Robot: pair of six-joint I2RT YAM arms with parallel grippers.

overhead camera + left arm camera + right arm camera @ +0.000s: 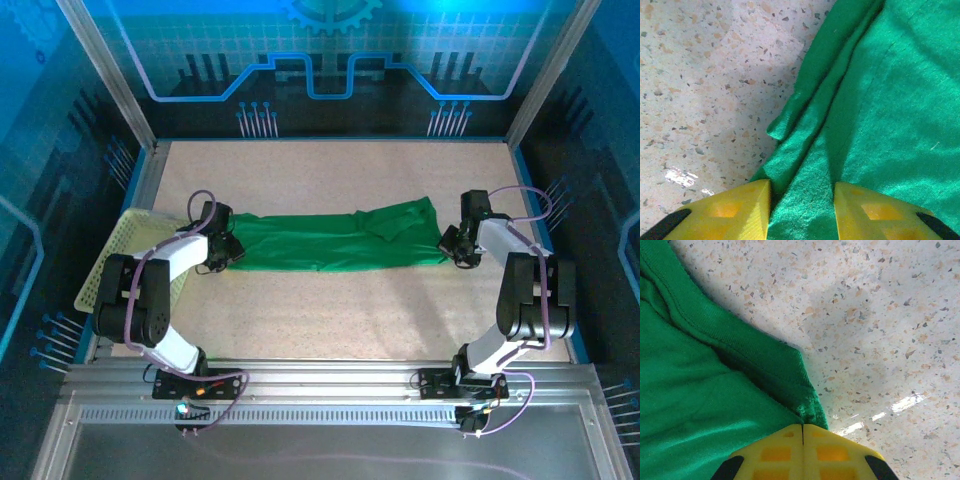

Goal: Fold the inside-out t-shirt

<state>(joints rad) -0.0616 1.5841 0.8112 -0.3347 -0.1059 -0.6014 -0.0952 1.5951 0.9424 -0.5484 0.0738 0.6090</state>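
t-shirt [330,243] flat on table [350,320], long axis running arm to arm. right end effector [802,431] clenched on its right corner. left end effector [802,202] parted astride its left end.

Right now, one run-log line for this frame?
t-shirt: long strip on table | left hand: open, straddling its edge | right hand: shut on t-shirt corner

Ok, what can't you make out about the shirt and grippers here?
- Left wrist view: whether the left gripper clamps the t-shirt; the bottom edge cuts its fingers off.
- Top view: its fingertips, hidden under its own wrist.
- Top view: part of the basket, covered by the left arm.
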